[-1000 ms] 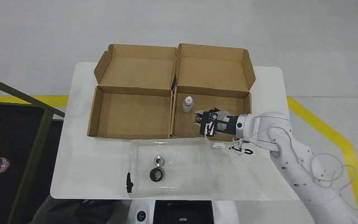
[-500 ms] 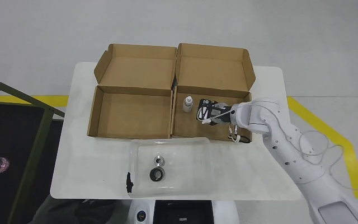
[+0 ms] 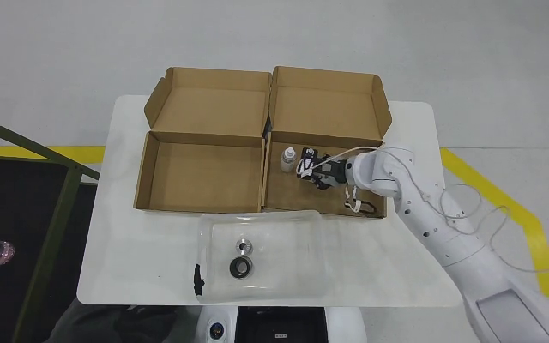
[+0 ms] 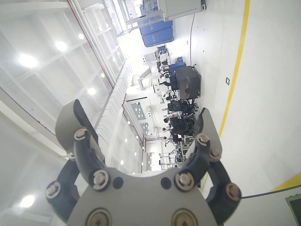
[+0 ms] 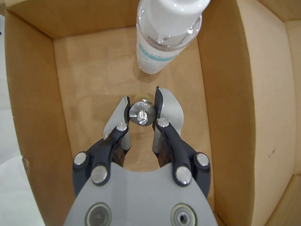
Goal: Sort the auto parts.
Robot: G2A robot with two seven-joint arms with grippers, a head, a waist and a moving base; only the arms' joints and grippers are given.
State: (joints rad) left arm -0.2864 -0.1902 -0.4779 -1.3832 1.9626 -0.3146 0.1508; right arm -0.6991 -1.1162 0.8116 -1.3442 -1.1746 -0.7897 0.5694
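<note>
My right gripper (image 5: 141, 105) (image 3: 306, 169) is low inside the right cardboard box (image 3: 371, 153), shut on a small round silver metal part (image 5: 142, 115) with a centre stud. Just beyond its fingertips a clear bottle (image 5: 168, 29) (image 3: 289, 159) with a white cap stands upright on the box floor. The clear plastic tray (image 3: 296, 231) at the table's front holds a black ring part (image 3: 240, 267), a small silver part (image 3: 244, 247) and a black piece (image 3: 198, 280) at its left rim. My left gripper (image 4: 141, 116) is open with nothing between its fingers, aimed at the room beyond the table.
The left cardboard box (image 3: 146, 171) stands open beside the right one, both lids folded back. Box walls close in on the right gripper on both sides. White table (image 3: 120, 249) shows bare to the left of the tray.
The right arm has carried the silver part from the box's front edge near the tray deeper into the right box, toward the bottle.
</note>
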